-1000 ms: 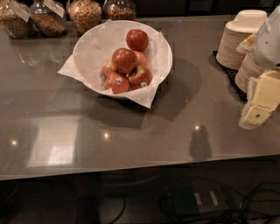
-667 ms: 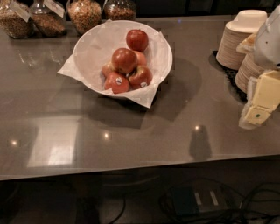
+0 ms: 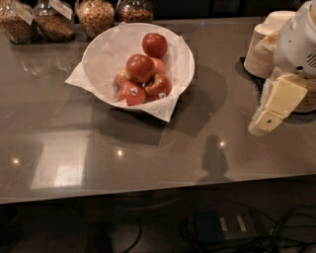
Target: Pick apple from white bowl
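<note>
The white bowl (image 3: 101, 52), lined with crinkled white paper, stands at the back middle of the grey table. It holds several apples. The glossy red apple (image 3: 139, 67) with an orange-brown blush sits on top of the pile in the middle. Two red apples with white stickers (image 3: 131, 93) (image 3: 158, 85) lie at the front, a paler one (image 3: 159, 64) is behind them, and another red apple (image 3: 154, 45) is at the back. My gripper (image 3: 275, 106) hangs at the right side of the table, well to the right of the bowl, and holds nothing.
Stacks of beige paper bowls (image 3: 261, 49) stand at the back right, partly behind my arm (image 3: 298, 42). Glass jars of grains and nuts (image 3: 94, 15) line the back left edge. The table's front edge (image 3: 148, 190) runs across below; cables lie on the floor.
My gripper has shifted a little to the left, toward the bowl. The bowl and apples have not moved.
</note>
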Controlling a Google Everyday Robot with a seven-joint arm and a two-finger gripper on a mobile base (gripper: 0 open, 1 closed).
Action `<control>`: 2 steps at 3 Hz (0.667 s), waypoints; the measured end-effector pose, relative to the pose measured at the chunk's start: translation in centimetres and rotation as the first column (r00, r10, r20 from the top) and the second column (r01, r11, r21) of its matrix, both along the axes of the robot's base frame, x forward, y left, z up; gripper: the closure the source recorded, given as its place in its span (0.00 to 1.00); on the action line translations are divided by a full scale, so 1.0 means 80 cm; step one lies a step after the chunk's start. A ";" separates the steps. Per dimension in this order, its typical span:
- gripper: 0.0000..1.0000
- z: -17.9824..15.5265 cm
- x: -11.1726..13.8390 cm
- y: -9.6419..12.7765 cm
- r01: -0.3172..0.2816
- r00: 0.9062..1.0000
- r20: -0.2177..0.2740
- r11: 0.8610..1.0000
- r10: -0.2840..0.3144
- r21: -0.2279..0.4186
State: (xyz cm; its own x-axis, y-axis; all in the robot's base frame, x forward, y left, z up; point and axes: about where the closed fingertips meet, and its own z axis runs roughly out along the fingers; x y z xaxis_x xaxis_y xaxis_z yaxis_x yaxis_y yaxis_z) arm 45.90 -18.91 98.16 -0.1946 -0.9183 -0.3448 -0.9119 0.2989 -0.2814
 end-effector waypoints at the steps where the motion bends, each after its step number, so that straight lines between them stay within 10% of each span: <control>1: 0.00 0.011 0.036 0.041 0.007 0.997 0.074 0.993 -0.016 0.117; 2: 0.00 0.025 0.073 0.083 -0.016 0.989 0.149 0.979 -0.014 0.203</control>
